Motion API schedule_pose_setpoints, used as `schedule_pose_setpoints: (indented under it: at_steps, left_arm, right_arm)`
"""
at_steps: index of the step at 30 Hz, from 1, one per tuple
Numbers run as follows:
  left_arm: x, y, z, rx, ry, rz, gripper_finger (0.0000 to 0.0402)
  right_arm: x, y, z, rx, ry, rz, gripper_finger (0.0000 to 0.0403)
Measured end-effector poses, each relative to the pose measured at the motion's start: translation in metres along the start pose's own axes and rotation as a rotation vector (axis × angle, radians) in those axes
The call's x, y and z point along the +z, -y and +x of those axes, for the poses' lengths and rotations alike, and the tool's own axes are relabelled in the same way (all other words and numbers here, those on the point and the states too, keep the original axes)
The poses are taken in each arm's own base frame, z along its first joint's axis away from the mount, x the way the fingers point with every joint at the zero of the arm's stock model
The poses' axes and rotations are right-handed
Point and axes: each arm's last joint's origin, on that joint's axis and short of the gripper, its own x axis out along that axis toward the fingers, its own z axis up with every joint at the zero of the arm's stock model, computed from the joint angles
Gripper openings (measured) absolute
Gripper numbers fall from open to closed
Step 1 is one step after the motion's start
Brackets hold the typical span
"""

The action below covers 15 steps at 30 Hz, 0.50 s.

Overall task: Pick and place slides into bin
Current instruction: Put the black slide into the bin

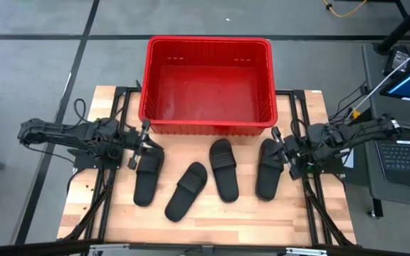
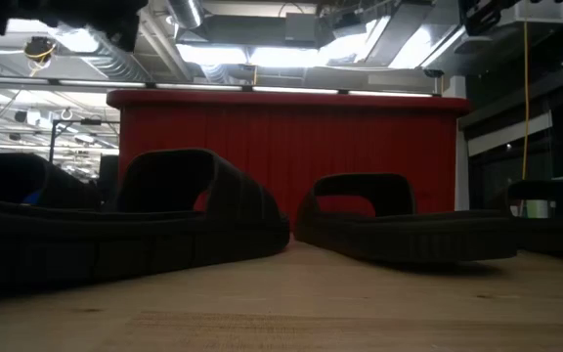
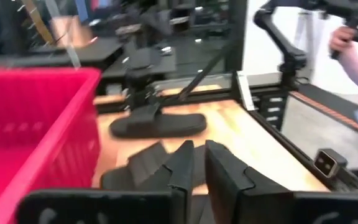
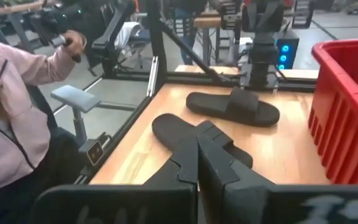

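Note:
Several black slides lie soles down in a row on the wooden table, in front of the red bin (image 1: 208,40): one at the left (image 1: 148,178), one slanted (image 1: 186,190), one in the middle (image 1: 223,169), one at the right (image 1: 270,168). My left gripper (image 1: 142,146) hangs above the left slide's far end, pointing level toward the right, its fingers (image 3: 182,168) a narrow gap apart with nothing between them. My right gripper (image 1: 283,151) hangs beside the right slide, pointing toward the left, shut and empty (image 4: 197,165). The low view shows two slides (image 2: 164,215) (image 2: 399,220) before the bin's wall (image 2: 281,147).
The bin stands at the table's far edge, its near wall (image 1: 208,126) close behind the slides. Bare wood lies near the front edge (image 1: 212,220). A person in a pink sleeve (image 4: 11,93) sits beyond the near side, holding a handle. A laptop (image 1: 404,156) stands off to the right.

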Motion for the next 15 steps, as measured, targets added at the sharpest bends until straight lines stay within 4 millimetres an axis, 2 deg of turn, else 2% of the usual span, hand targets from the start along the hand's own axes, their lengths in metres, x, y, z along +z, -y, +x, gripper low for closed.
schedule_pose_setpoints:
  at_steps: [4, 10, 15]
  left_arm:
    - [0.000, 0.002, 0.010, -0.028, 0.008, 0.031, 0.0089]
    - [-0.006, -0.001, 0.019, 0.070, -0.051, 0.020, 0.0156]
    - [-0.001, -0.002, 0.021, 0.156, -0.043, 0.023, 0.0178]
  right_arm:
    - [-0.001, -0.005, 0.002, 0.005, -0.008, -0.006, 0.0004]
    - [0.000, -0.008, 0.002, -0.057, 0.010, 0.030, 0.0004]
    - [-0.001, -0.011, 0.005, -0.074, -0.019, 0.009, 0.0004]
